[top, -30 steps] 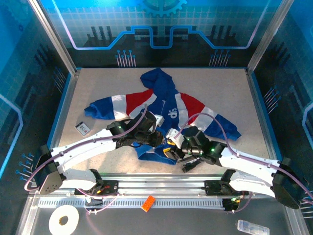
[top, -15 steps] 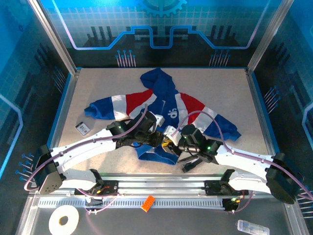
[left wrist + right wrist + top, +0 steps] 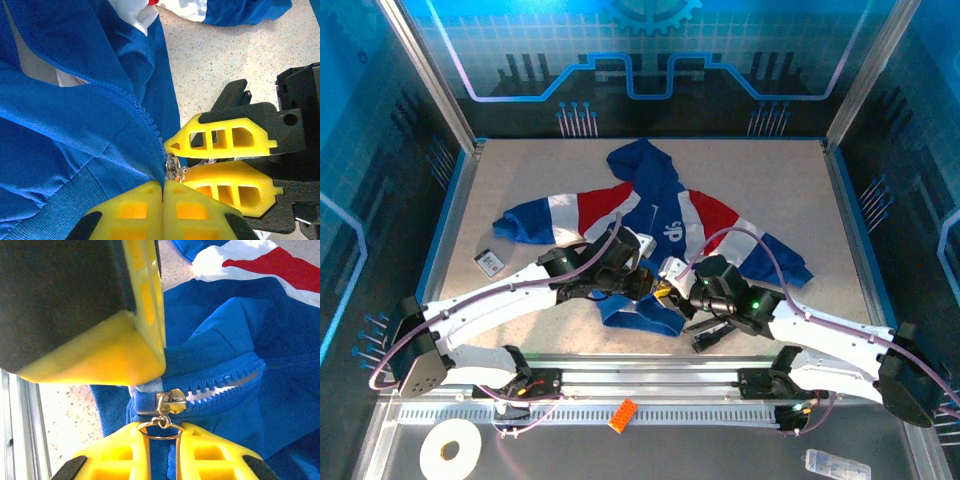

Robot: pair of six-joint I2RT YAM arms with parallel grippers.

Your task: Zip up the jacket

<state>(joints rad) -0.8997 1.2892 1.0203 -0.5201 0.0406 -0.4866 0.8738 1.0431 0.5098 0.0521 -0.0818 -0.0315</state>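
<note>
The blue jacket [image 3: 665, 215] with red and white bands lies spread on the table, hood at the far side. Both grippers meet at its near hem. My left gripper [image 3: 648, 284] is shut [image 3: 163, 186] on the hem beside the zipper's bottom end. My right gripper [image 3: 670, 291] faces it from the right. Its yellow fingers [image 3: 220, 137] are pressed against the sides of the metal ring pull [image 3: 163, 438]. The ring hangs from the silver slider [image 3: 171, 401], which sits at the bottom of the blue zipper teeth [image 3: 225, 382]. The teeth are parted above the slider.
A small dark card [image 3: 488, 262] lies on the table [image 3: 770, 180] left of the jacket. A tape roll [image 3: 451, 450], an orange piece [image 3: 622, 414] and a clear plastic item [image 3: 835, 463] sit on the front ledge beyond the rail.
The right wrist shifted slightly left, then back to the right. The left arm and the jacket have stayed put.
</note>
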